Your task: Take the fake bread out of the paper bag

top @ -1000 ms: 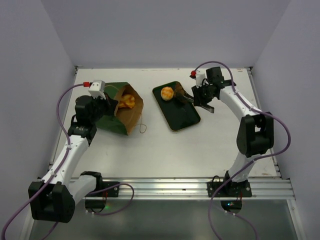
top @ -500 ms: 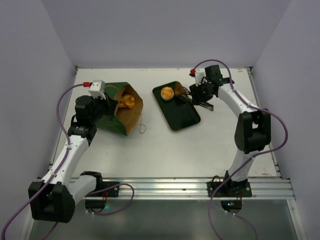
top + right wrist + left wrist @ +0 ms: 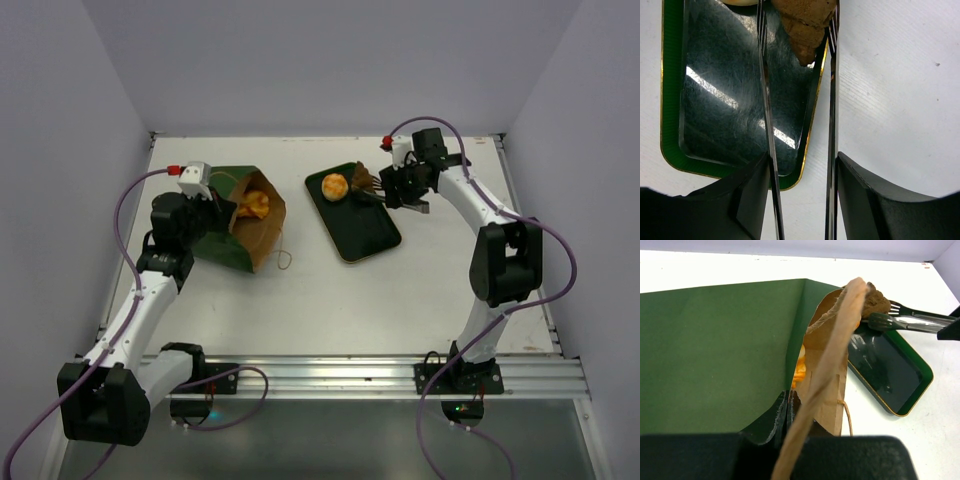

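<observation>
Moved since earlier: right gripper has drawn back slightly toward the far edge and its jaws have spread; left arm unchanged.
Top view, bread: round bun sits on the tray, with the dark brown piece at its far right rim. Orange pastries are inside the paper bag, whose mouth is turned toward the tray.
Left wrist view: left gripper is pinched together on the bag's green wall.
Right wrist view: jaws apart, brown piece lying between the fingertips, pointed end toward the wrist.
Key relation (judgement): the remaining pastries lie well to the left of the right gripper, across the tray. The bag's long axis points toward the right arm, so that arm has the straight reach in.
</observation>
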Robot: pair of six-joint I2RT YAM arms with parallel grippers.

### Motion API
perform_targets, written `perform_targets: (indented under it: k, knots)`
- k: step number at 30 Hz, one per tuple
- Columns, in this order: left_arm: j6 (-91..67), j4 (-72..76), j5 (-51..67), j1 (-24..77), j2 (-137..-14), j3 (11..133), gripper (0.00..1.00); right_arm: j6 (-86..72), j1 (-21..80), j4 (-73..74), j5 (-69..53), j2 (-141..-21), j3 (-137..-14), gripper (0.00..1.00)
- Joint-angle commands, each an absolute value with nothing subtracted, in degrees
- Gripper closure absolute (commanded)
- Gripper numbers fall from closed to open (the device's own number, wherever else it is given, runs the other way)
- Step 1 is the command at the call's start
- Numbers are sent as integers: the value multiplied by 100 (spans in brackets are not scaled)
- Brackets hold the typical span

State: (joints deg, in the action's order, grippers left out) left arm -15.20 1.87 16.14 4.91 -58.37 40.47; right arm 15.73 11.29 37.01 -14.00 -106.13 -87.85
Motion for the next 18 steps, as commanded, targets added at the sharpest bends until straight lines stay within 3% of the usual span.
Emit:
perform_targets:
  k: [1, 18]
  knots:
    - [-1362, 554, 1679, 457, -5739, 4043, 100, 1670, 1081, 3498, -1318, -10363, -9026, 43]
    - [-1362, 589, 1749, 457, -5695, 4052, 100, 1705, 1037, 3217, -1169, -9809, -8868, 44]
